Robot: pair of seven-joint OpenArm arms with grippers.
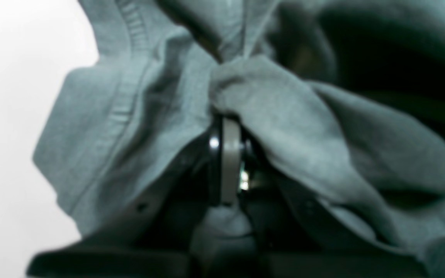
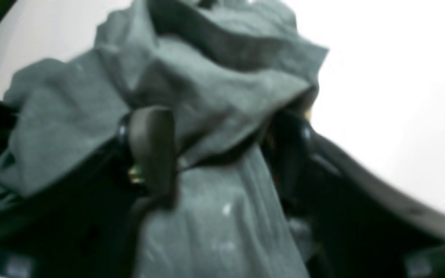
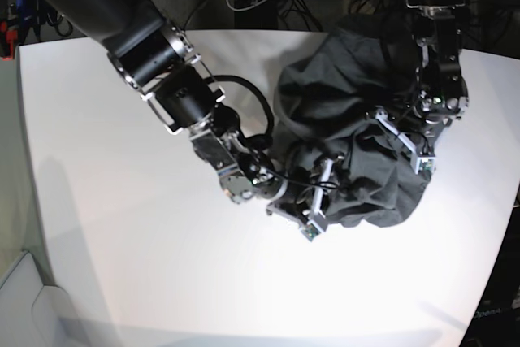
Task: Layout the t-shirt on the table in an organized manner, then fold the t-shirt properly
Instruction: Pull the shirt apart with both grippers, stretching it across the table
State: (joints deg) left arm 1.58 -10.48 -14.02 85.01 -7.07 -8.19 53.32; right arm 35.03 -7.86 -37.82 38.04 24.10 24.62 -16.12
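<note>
Grey fabric is pinched between the closed fingers of the left hand point(image 1: 228, 116), which are shut tight on a gathered fold of the t-shirt point(image 1: 323, 127); in the left wrist view the cloth bunches up right at the fingertips and spills away to both sides, with a stitched seam running down the left flap. In the base view this left hand point(image 3: 404, 145) sits at the right side of the heap, its arm coming down from the far edge of the table point(image 3: 122, 241).

The right hand point(image 2: 214, 143) has its fingers point(image 2: 153, 146) spread apart, with a band of the t-shirt point(image 2: 207, 77) lying between them and draping over them; the blurred wrist view does not show whether the fingers press on the cloth. In the base view the right hand point(image 3: 317, 201) reaches in from the far left corner and meets the near left edge of the heap.

The dark charcoal t-shirt point(image 3: 341, 95) lies as a crumpled mound on the white table, in its right half, nearer the far edge than the near one, with no sleeve or hem spread flat.
</note>
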